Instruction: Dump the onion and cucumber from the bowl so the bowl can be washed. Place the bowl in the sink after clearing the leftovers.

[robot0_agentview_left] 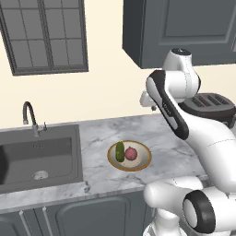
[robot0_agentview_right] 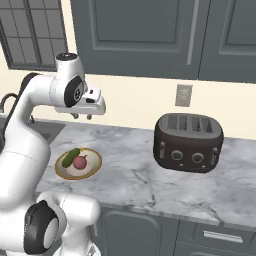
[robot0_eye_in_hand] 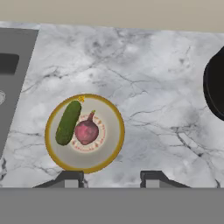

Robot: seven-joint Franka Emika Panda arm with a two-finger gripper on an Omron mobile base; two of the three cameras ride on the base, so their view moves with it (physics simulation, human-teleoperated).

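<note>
Two leftovers, onion (robot0_eye_in_hand: pixel 86 131) and cucumber (robot0_eye_in_hand: pixel 68 122), side by side in bowl (robot0_eye_in_hand: pixel 111 151) near counter (robot0_eye_in_hand: pixel 153 87) front edge, gripper (robot0_eye_in_hand: pixel 110 179) high above, fingers apart, holding nothing.

Counter (robot0_agentview_left: pixel 161 138) is showing grey-veined marble, smooth w/ slight sheen. Left of it, sink (robot0_agentview_left: pixel 18 159) is looking matt dark grey, metal drain (robot0_agentview_left: pixel 40 175). Bowl (robot0_eye_in_hand: pixel 111 146) on counter is looking glazed ceramic; toaster (robot0_agentview_right: pixel 188 142) glossy dark.

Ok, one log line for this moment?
end effector: open, high above counter | bowl: on counter, holds onion, cucumber | sink: no bowl
</note>
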